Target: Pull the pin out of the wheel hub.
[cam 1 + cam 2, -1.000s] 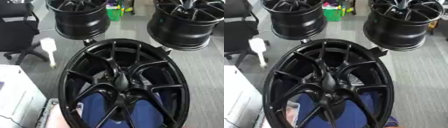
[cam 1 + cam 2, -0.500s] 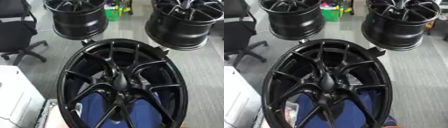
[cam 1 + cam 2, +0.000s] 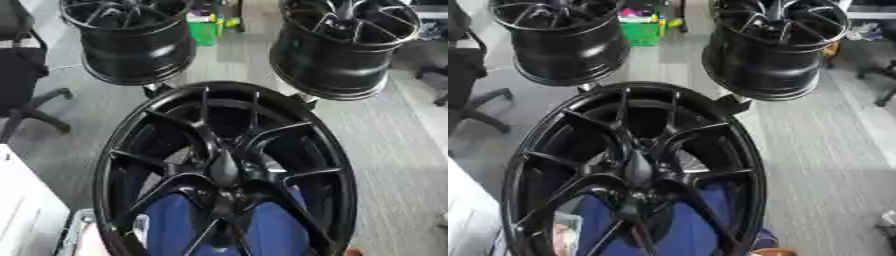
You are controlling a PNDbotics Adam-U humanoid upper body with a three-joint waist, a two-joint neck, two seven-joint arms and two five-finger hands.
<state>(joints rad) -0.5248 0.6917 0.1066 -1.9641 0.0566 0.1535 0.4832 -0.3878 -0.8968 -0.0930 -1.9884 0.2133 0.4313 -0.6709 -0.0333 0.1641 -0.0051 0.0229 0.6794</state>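
A large black wheel hub [image 3: 224,170] with thin spokes fills the middle and lower part of both views, facing up toward me. At its centre stands a dark pointed pin [image 3: 224,169], also seen as the pin [image 3: 638,170] in the right eye view. Blue cloth [image 3: 179,225] shows through the lower spokes. Neither of my hands shows in any view.
Two more black wheels stand behind on the grey floor, one at the back left [image 3: 131,40] and one at the back right [image 3: 343,42]. A green box [image 3: 642,31] sits between them. A black office chair [image 3: 22,80] is at the left, a white surface [image 3: 22,215] at the lower left.
The whole picture has shifted, so the camera moved: the wheels sit further left and the chair nearer the left edge. A white object beside the chair is gone from view.
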